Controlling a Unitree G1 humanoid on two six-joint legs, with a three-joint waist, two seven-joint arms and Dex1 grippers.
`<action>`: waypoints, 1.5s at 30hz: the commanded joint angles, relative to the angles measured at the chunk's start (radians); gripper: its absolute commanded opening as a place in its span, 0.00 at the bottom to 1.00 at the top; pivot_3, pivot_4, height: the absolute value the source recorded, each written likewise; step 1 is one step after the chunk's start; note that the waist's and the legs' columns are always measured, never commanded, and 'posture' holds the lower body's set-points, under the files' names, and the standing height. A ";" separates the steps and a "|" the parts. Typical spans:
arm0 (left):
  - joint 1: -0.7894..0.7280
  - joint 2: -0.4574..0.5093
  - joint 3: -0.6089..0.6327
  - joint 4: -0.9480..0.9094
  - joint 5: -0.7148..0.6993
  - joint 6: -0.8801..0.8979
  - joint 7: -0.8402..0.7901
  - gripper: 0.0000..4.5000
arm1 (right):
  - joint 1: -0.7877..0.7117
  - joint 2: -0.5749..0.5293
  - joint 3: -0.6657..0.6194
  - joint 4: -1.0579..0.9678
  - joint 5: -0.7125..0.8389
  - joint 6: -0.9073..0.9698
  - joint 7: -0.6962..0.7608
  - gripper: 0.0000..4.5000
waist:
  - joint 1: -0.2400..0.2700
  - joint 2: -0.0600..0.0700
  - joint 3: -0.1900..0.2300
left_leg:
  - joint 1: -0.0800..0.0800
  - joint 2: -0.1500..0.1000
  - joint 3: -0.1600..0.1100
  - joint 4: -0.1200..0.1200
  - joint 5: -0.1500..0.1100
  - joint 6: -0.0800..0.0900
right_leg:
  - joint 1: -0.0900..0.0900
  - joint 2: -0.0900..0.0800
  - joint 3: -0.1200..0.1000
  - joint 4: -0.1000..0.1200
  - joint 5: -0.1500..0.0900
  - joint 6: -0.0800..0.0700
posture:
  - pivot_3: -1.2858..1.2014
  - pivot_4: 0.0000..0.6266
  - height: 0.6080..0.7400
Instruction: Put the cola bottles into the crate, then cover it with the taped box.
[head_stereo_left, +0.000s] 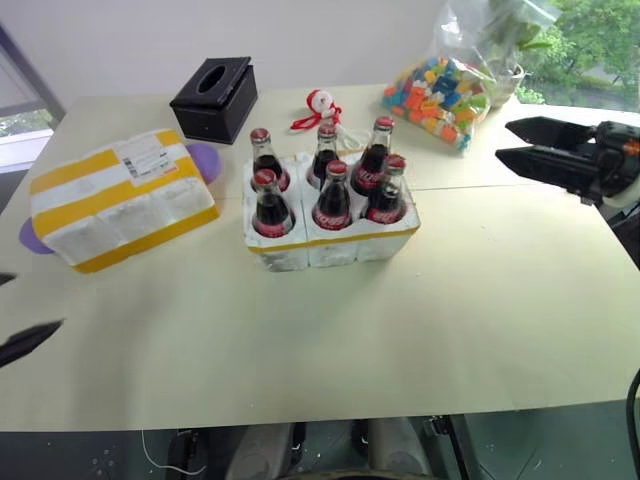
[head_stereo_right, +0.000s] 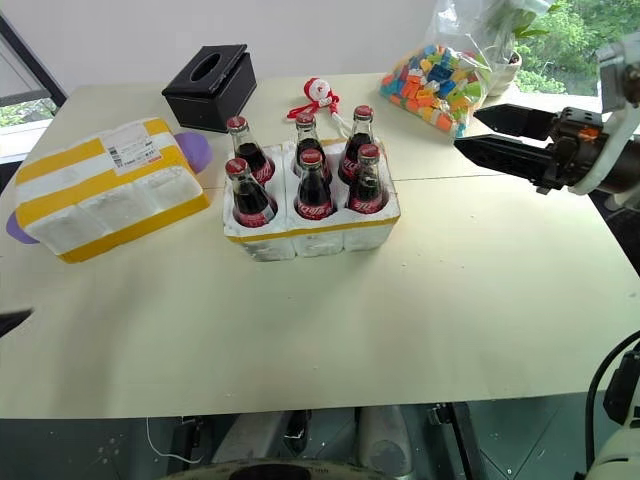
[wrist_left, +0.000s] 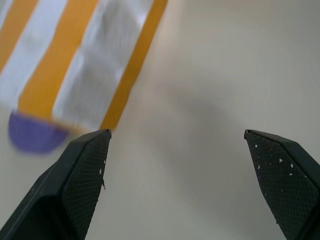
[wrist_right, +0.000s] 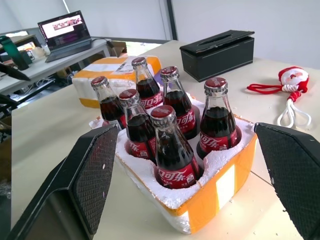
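We see all six cola bottles (head_stereo_left: 330, 185) standing in the crate (head_stereo_left: 330, 240) mid-table, the taped box (head_stereo_left: 120, 200) near the table's left edge, and both the left gripper (wrist_left: 175, 150) and right gripper (head_stereo_left: 515, 140) spread wide, empty.

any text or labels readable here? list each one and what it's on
"可口可乐": white script on the red labels of the cola bottles standing in the crate.
Shipping label on the taped box: printed lines and a barcode, too small to read.
Laptop screen in the background: too blurred to read.
Bottle caps: print too small to read.
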 joint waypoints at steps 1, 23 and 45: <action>0.006 -0.008 -0.031 0.085 0.164 -0.178 0.103 1.00 | -0.042 0.019 0.015 0.008 -0.029 -0.055 0.008 0.99 | 0.002 0.000 0.000 | 0.000 0.000 0.000 0.000 0.000 0.000 | 0.000 0.000 0.000 0.000 0.000 0.000 | 0.52 0.24 0.94; -0.797 0.094 -0.919 1.145 0.833 -0.888 1.201 1.00 | 0.048 -0.109 -0.136 -0.125 0.053 0.072 0.016 0.99 | 0.017 -0.001 -0.001 | -0.003 0.001 0.005 -0.001 -0.001 0.000 | -0.009 0.002 0.003 0.005 0.007 0.007 | 0.52 0.24 0.94; -1.276 0.011 -1.286 1.633 0.875 -0.891 1.292 0.94 | 0.175 -0.160 -0.277 -0.272 0.156 0.154 -0.026 1.00 | 0.019 -0.005 -0.004 | -0.003 0.001 0.012 0.003 0.000 0.002 | -0.013 0.001 0.004 0.014 0.007 0.008 | 0.52 0.24 0.94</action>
